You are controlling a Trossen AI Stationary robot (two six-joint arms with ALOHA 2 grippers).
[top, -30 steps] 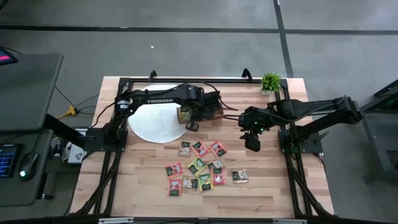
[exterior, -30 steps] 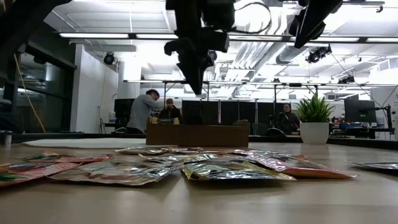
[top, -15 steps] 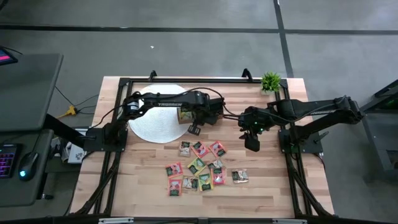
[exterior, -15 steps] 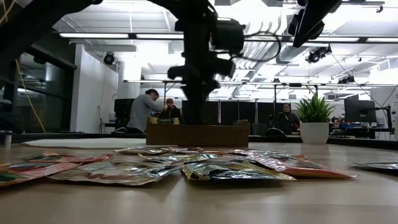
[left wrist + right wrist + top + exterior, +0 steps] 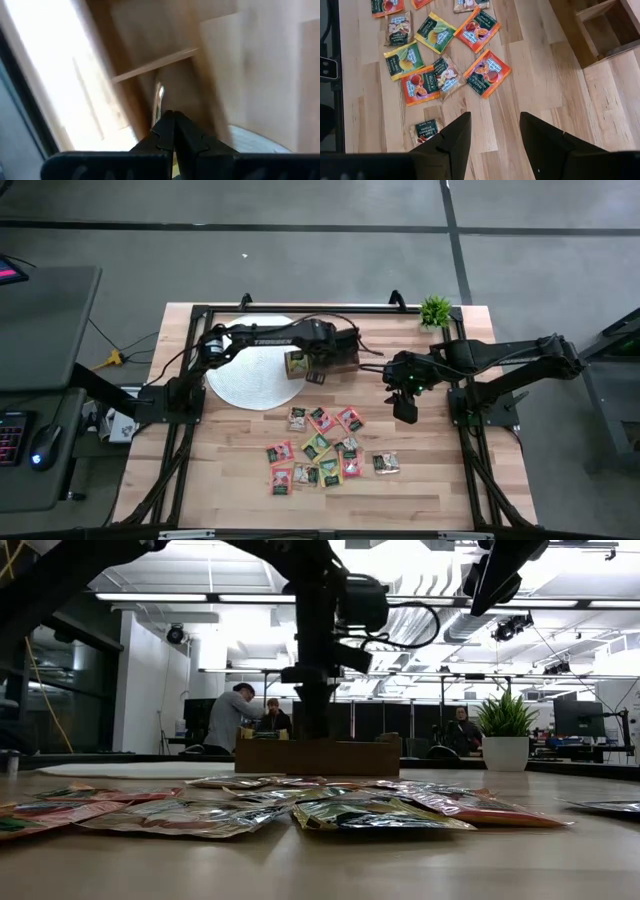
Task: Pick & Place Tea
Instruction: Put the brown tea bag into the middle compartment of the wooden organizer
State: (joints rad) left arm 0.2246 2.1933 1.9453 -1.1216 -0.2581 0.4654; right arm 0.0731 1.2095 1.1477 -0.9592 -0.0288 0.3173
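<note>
high view: the left gripper (image 5: 318,373) reaches over the tray (image 5: 343,352) at the far middle of the table (image 5: 230,480), just beside the white round mat (image 5: 250,376). a yellowish packet (image 5: 296,363) shows at the gripper, at the mat's edge. the right gripper (image 5: 406,406) hangs right of the tray, above bare wood. the loose tea (image 5: 322,447) lies spread in a cluster near the table's middle, between the two arms and nearer the front than the tray. a small plant (image 5: 435,311) stands at the far right corner.

low view: the tea (image 5: 300,808) lies flat in a row across the front. behind it is the tray (image 5: 318,756), with the left arm coming down right above it. the plant (image 5: 506,735) stands to the right. people sit in the room beyond.

left wrist view: the fingers (image 5: 167,135) are pressed together on a thin packet (image 5: 159,102) seen edge-on, over a compartment of the tray (image 5: 150,65); which compartment i cannot tell.

right wrist view: the fingers (image 5: 455,137) stand apart, holding nothing, above the table. past them lie tea packets (image 5: 445,60) in green, yellow and red. a corner of the tray (image 5: 585,35) shows beyond.
</note>
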